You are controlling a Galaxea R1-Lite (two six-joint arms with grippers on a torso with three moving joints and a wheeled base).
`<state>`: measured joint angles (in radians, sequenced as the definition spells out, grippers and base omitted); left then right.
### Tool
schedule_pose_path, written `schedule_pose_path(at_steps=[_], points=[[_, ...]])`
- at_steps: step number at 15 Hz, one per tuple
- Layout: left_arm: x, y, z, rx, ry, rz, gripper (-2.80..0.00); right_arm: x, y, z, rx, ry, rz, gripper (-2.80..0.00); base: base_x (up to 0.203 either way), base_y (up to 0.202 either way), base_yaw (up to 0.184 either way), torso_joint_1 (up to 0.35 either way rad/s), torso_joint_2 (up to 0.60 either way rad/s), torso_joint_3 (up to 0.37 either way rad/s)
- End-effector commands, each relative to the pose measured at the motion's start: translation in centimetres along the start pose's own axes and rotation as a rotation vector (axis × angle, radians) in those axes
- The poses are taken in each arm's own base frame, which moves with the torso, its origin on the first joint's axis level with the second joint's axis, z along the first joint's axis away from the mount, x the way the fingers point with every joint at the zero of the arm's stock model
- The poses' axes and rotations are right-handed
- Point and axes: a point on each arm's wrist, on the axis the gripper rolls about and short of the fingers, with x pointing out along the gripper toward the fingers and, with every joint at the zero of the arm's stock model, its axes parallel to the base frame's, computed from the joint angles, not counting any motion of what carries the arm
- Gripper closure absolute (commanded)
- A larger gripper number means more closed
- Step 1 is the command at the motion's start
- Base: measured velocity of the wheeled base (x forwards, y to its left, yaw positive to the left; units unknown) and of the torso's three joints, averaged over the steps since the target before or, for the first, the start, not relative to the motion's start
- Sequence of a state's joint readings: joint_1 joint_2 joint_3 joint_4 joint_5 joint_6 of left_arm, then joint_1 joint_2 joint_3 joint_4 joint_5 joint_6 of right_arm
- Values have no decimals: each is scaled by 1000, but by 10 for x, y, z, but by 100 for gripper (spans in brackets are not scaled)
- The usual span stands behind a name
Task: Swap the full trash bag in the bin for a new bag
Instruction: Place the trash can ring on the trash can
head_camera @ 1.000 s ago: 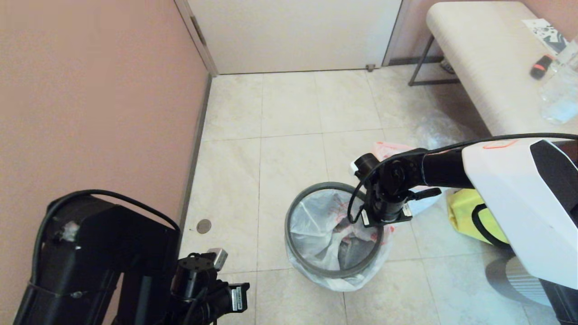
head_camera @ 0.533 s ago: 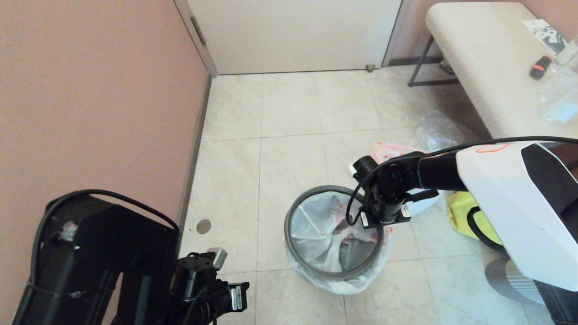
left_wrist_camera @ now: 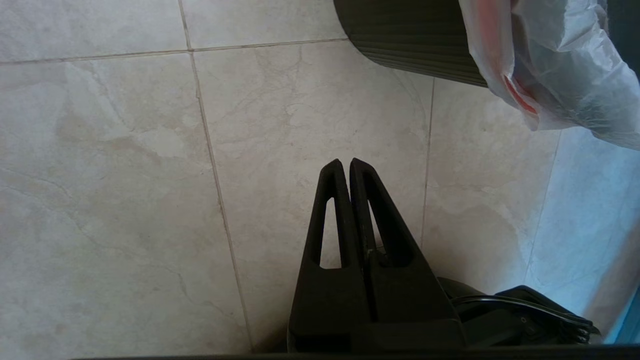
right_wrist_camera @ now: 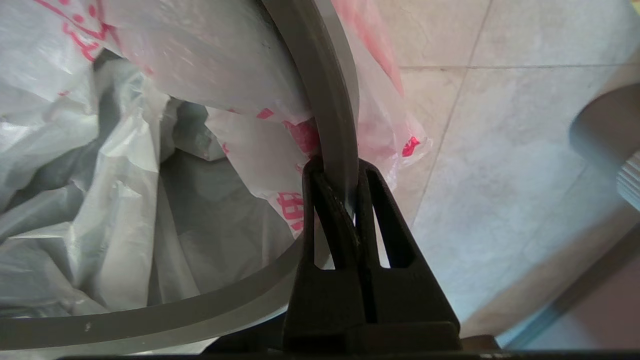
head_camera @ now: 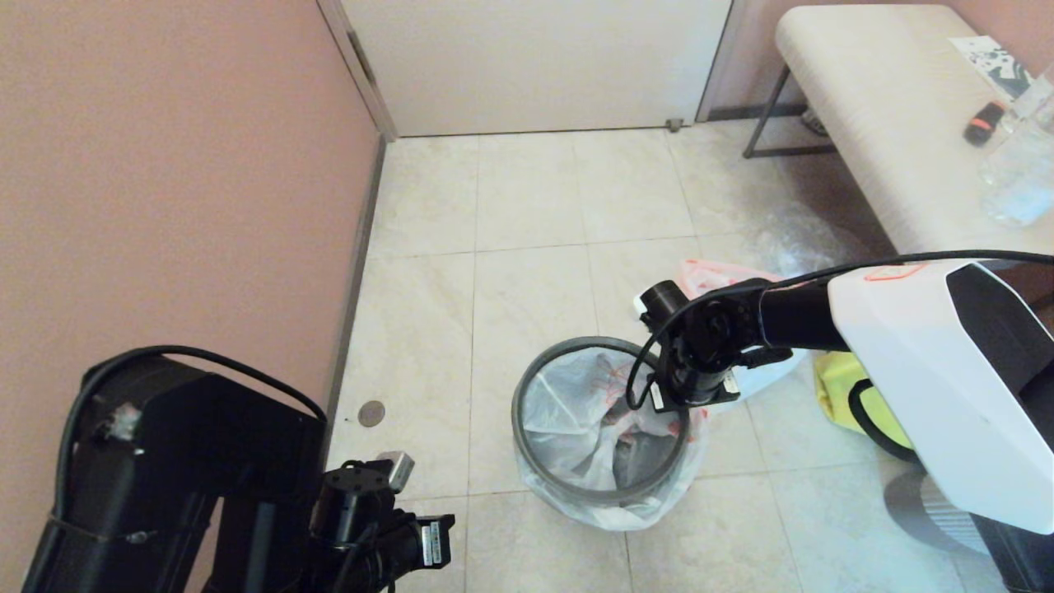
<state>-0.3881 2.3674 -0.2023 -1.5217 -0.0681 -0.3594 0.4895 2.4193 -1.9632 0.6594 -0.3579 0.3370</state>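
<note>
— Pale floor tiles (head_camera: 527,272) covered the ground, with a pink wall (head_camera: 165,181) on the left side and a white door (head_camera: 535,62) at the far end. What was on the left?

— Low beside the pink wall the left gripper (left_wrist_camera: 346,167) hung over the tiles, parked. Its two fingers were pressed together, with nothing between them.

— And in the middle?

— In the middle stood the bin (head_camera: 601,486), with the new bag (head_camera: 576,412) lining it. The thin white plastic with red print lay crumpled inside and its edge fell over the outside of the bin. The dark-grey hoop (head_camera: 527,445) ran around the top, above the plastic.

— Where was the right gripper?

— The right gripper (right_wrist_camera: 344,175) was at the right side of the bin's mouth. In the right wrist view its fingers (right_wrist_camera: 320,200) were clamped on the hoop (right_wrist_camera: 330,100), one finger on each side of the band, and the printed plastic (right_wrist_camera: 240,145) lay just beside them.

— Where was the full trash bag?

— The full trash bag (head_camera: 725,276) sat on the tiles just behind the right arm, partly hidden by it. Only its orange-pink rim and some white plastic showed.

— And further right?

— A yellow tote bag (head_camera: 848,395) lay on the floor under the white arm cover, near the bin. A cream bench (head_camera: 873,107) stood at the far right.
</note>
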Motion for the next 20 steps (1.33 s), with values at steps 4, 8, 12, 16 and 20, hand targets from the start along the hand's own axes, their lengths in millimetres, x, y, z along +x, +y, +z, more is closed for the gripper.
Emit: schedule_pose_path(at_steps=[4,8,12,16,20], points=[[0,0,1,-2,-8,-4,0,12,10,-2,-22,-16,13,0,0,0,0,0,0,0],[0,0,1,-2,-8,-4,0,13,9,-1,-29,-23,13,0,0,0,0,0,0,0],[0,0,1,-2,-8,-4,0,8,11,0,-32,-32,21,-280,0,0,0,0,0,0],[0,0,1,-2,-7,-4,0,-13,7,1,-31,-38,24,-280,0,0,0,0,0,0],[0,0,1,-2,-7,-2,0,-24,3,-1,-2,-14,15,-280,0,0,0,0,0,0]])
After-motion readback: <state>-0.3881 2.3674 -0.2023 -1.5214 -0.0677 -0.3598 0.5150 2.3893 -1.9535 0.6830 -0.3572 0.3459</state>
